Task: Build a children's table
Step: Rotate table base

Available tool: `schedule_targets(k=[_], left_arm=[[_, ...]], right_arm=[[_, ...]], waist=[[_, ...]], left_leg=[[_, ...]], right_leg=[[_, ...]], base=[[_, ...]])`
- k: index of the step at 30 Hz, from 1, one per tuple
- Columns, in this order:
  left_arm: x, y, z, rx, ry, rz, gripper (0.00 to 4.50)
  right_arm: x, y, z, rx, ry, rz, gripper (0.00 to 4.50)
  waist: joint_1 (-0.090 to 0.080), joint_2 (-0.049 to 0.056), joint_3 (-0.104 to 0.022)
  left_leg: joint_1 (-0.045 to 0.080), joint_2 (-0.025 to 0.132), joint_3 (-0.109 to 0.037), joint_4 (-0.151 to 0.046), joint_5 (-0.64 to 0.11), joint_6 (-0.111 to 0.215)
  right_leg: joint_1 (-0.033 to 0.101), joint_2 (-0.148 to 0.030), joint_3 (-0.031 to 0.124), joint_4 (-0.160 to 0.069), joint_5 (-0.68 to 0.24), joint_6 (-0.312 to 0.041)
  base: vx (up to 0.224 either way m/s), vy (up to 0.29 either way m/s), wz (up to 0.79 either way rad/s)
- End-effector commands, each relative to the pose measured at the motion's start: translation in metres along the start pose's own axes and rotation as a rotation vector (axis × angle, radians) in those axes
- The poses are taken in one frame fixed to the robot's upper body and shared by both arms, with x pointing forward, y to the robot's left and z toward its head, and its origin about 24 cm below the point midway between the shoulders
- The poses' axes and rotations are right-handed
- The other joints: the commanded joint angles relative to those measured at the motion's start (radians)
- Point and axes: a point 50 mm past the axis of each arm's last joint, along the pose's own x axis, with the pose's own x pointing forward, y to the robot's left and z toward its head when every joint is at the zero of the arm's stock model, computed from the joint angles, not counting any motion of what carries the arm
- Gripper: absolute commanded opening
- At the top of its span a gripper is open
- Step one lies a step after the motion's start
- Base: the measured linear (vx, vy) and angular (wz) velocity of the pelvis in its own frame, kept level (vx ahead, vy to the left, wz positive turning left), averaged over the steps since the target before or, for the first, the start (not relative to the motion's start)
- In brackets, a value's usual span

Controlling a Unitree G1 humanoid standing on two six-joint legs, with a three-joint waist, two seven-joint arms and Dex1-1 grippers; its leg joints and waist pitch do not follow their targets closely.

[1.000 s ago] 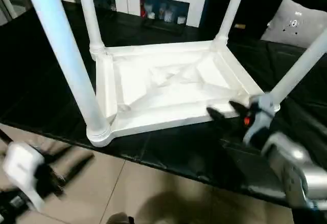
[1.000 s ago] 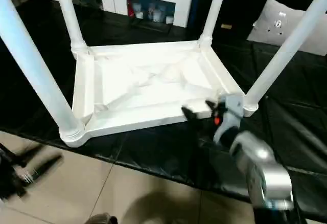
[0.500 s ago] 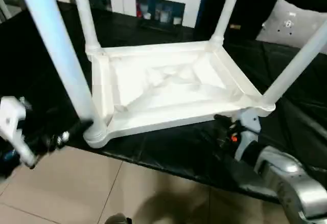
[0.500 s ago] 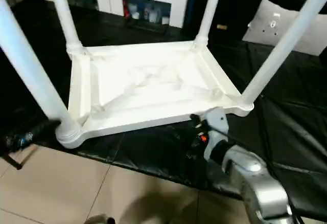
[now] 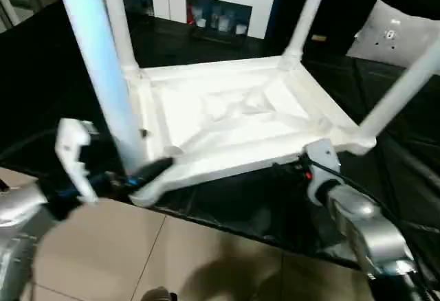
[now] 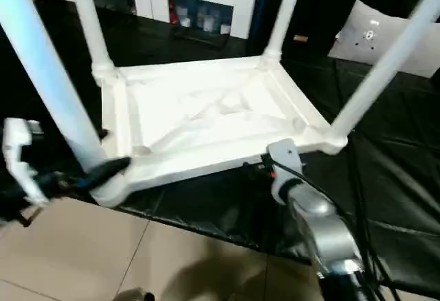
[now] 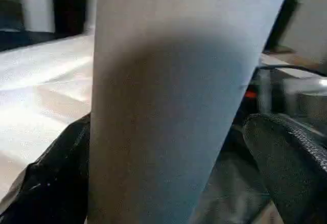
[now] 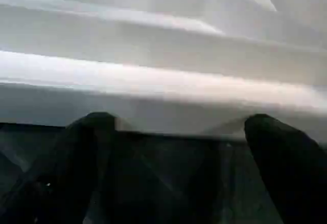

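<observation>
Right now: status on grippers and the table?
Left gripper open, fingers either side of the near-left leg. Right gripper open at the tabletop's near edge. Table upside down on black surface, four legs standing in corners. Nothing in the way.

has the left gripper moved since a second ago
Yes. The left gripper has come up from over the floor to the near-left leg of the upturned children's table, its open fingers either side of it.

Bright overexposed tabletop (image 5: 234, 115), motion blur
</observation>
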Motion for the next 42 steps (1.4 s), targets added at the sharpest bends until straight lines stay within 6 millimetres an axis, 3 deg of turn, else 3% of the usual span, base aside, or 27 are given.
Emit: schedule_targets(k=[1,2,3,4,6,8,12,15,16,18,21,25,27,29,35,36,41,42], left_arm=[[0.021,-0.027,0.002,-0.019,-0.018,-0.155,4.50],[0.030,-0.038,0.000,-0.037,-0.023,-0.209,4.50],[0.036,-0.044,-0.002,-0.036,-0.022,-0.232,4.50],[0.041,-0.048,-0.003,-0.040,-0.027,-0.251,4.50],[0.051,-0.053,-0.004,-0.040,-0.039,-0.271,4.50],[0.061,-0.056,-0.003,-0.036,-0.052,-0.287,4.50],[0.076,-0.060,-0.002,-0.031,-0.069,-0.318,4.50],[0.098,-0.063,-0.001,-0.012,-0.085,-0.334,4.50],[0.106,-0.061,-0.001,0.005,-0.086,-0.327,4.50],[0.110,-0.059,-0.001,0.021,-0.085,-0.321,4.50],[0.124,-0.052,0.002,0.055,-0.097,-0.292,4.50],[0.146,-0.055,0.009,0.096,-0.137,-0.314,4.50],[0.148,-0.055,0.010,0.094,-0.151,-0.305,4.50],[0.150,-0.055,0.010,0.094,-0.171,-0.286,4.50],[0.122,-0.047,-0.008,0.074,-0.118,-0.220,4.50],[0.116,-0.047,-0.011,0.072,-0.102,-0.212,4.50],[0.087,-0.042,-0.029,0.023,-0.023,-0.151,4.50],[0.072,-0.040,-0.032,0.004,-0.015,-0.117,4.50]], right_arm=[[0.013,0.004,0.012,0.012,-0.046,-0.003,4.50],[0.020,0.007,0.016,0.023,-0.053,-0.003,4.50],[0.023,0.009,0.019,0.025,-0.059,0.007,4.50],[0.026,0.012,0.022,0.022,-0.066,0.016,4.50],[0.031,0.016,0.027,0.019,-0.079,0.029,4.50],[0.035,0.020,0.032,0.022,-0.090,0.040,4.50],[0.041,0.025,0.036,0.020,-0.104,0.058,4.50],[0.048,0.031,0.041,0.012,-0.118,0.062,4.50],[0.049,0.031,0.043,0.010,-0.122,0.050,4.50],[0.050,0.030,0.043,0.014,-0.124,0.039,4.50],[0.050,0.023,0.042,0.024,-0.121,0.002,4.50],[0.045,0.003,0.033,0.048,-0.114,-0.056,4.50],[0.043,-0.001,0.032,0.053,-0.120,-0.060,4.50],[0.037,-0.006,0.030,0.059,-0.136,-0.056,4.50],[0.008,-0.008,0.033,0.054,-0.222,0.047,4.50],[0.002,-0.006,0.035,0.059,-0.245,0.083,4.50],[-0.029,-0.001,0.043,0.046,-0.323,0.225,4.50],[-0.047,0.000,0.044,0.025,-0.333,0.300,4.50]], waist=[[0.000,0.012,-0.065],[-0.003,0.009,-0.063],[-0.005,0.012,-0.062],[-0.005,0.005,-0.063],[-0.006,0.006,-0.063],[-0.008,-0.002,-0.066],[-0.006,0.002,-0.067],[-0.004,0.001,-0.071],[-0.002,0.002,-0.072],[0.001,0.001,-0.073],[0.002,-0.001,-0.073],[0.010,0.001,-0.075],[0.013,-0.001,-0.075],[0.017,0.005,-0.073],[0.019,0.006,-0.071],[0.017,0.011,-0.068],[0.016,0.013,-0.058],[0.018,0.016,-0.056]], left_leg=[[0.011,0.045,-0.004,-0.075,-0.060,-0.020],[0.011,0.045,-0.004,-0.076,-0.069,-0.024],[0.011,0.046,-0.003,-0.076,-0.080,-0.025],[0.011,0.046,-0.001,-0.075,-0.081,-0.025],[0.009,0.046,-0.001,-0.074,-0.074,-0.023],[0.006,0.046,0.001,-0.073,-0.061,-0.020],[0.009,0.046,0.006,-0.070,-0.061,-0.024],[0.005,0.046,0.005,-0.068,-0.026,-0.024],[0.010,0.046,0.007,-0.067,-0.026,-0.020],[0.006,0.046,0.005,-0.068,-0.017,-0.020],[0.010,0.044,0.007,-0.067,-0.028,-0.018],[0.012,0.048,0.007,-0.067,-0.043,-0.018],[0.012,0.049,0.007,-0.068,-0.047,-0.016],[0.012,0.050,0.008,-0.068,-0.072,-0.014],[0.010,0.054,0.003,-0.073,-0.096,-0.001],[0.011,0.052,0.004,-0.075,-0.114,-0.002],[0.015,0.056,0.002,-0.084,-0.204,-0.013],[0.015,0.057,0.001,-0.086,-0.219,-0.017]], right_leg=[[0.039,-0.062,0.035,-0.059,0.145,-0.234],[0.039,-0.062,0.034,-0.061,0.115,-0.233],[0.038,-0.062,0.035,-0.063,0.088,-0.231],[0.038,-0.062,0.036,-0.065,0.082,-0.226],[0.038,-0.062,0.037,-0.065,0.077,-0.215],[0.040,-0.061,0.038,-0.065,0.082,-0.206],[0.036,-0.060,0.041,-0.068,0.074,-0.200],[0.040,-0.056,0.039,-0.059,0.136,-0.201],[0.036,-0.054,0.039,-0.062,0.145,-0.199],[0.040,-0.057,0.038,-0.060,0.158,-0.201],[0.038,-0.055,0.039,-0.063,0.148,-0.199],[0.039,-0.059,0.038,-0.064,0.146,-0.207],[0.038,-0.060,0.038,-0.063,0.145,-0.209],[0.037,-0.059,0.038,-0.068,0.135,-0.206],[0.038,-0.060,0.036,-0.070,0.107,-0.189],[0.033,-0.058,0.036,-0.073,0.080,-0.192],[0.020,-0.058,0.038,-0.088,-0.080,-0.177],[0.021,-0.058,0.040,-0.091,-0.107,-0.171]], base=[[0.000,0.000,0.00],[0.000,0.000,0.00],[0.000,0.000,0.00],[0.000,0.000,0.00],[0.000,0.000,0.00],[0.000,0.000,0.00],[0.000,0.000,0.00],[0.000,0.000,0.00],[0.000,0.000,0.00],[0.000,0.000,0.00],[0.000,0.000,0.00],[0.000,0.000,0.00],[0.000,0.000,0.00],[0.000,0.000,0.00],[0.000,0.000,0.00],[0.000,0.000,0.00],[0.000,0.000,0.00],[0.000,0.000,0.00]])
